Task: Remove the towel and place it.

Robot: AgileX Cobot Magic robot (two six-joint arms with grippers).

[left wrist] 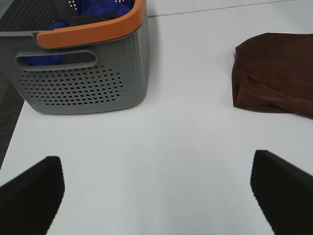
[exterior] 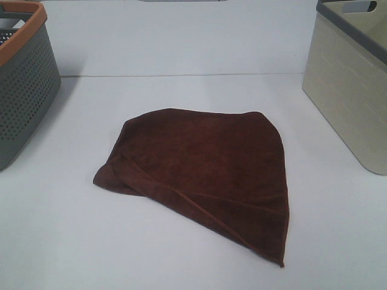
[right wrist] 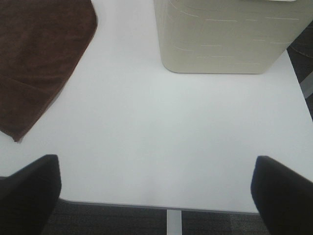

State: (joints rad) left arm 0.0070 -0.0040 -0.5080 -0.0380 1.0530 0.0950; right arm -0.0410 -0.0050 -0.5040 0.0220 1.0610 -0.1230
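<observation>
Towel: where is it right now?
The towel lies loosely folded on the white table, centre of the exterior high view, between the grey orange-rimmed basket on the left and the beige basket on the right, touching neither.

Bright, even light; soft shadows (slightly blurry throughout).

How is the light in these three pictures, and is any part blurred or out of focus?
Exterior high view: even, soft light, slightly hazy; the dark reddish-brown plush towel casts hardly any shadow. Left wrist view: sharp on the grey perforated plastic basket, while the near black tool fingers are blurred. Right wrist view: similar, with the fingers soft-edged.
</observation>
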